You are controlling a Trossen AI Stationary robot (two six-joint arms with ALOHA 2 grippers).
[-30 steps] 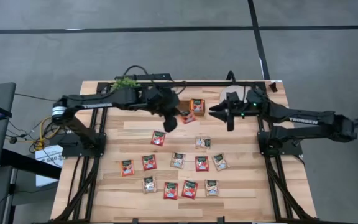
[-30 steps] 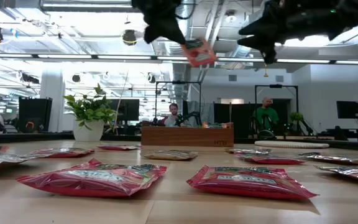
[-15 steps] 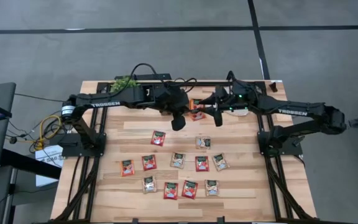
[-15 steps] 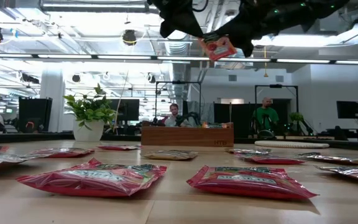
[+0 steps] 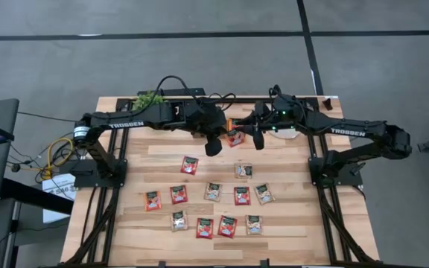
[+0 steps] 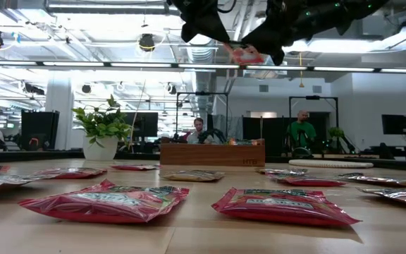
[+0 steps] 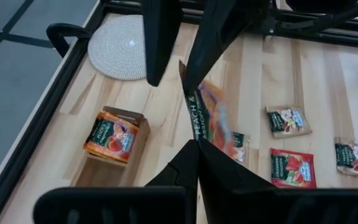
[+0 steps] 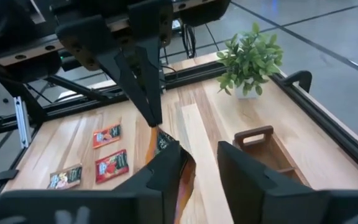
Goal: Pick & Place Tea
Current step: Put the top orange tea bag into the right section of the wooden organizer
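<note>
Your left gripper (image 7: pixel 194 146) is pressed together on one corner of an orange tea sachet (image 7: pixel 213 121), holding it well above the table (its printed face at a slant to the left wrist camera, its long axis running away from the fingertips toward the other arm). Your right gripper (image 8: pixel 197 165) stands spread around the sachet's opposite edge, fingers on either side; whether they touch it you cannot tell. In the high view the two grippers meet over the table's far middle. Just beside them the small wooden box (image 7: pixel 114 140) holds a sachet. The other sachets (image 5: pixel 213 192) lie flat on the wooden table (image 5: pixel 289 223), near a potted plant (image 8: pixel 250 59).
</note>
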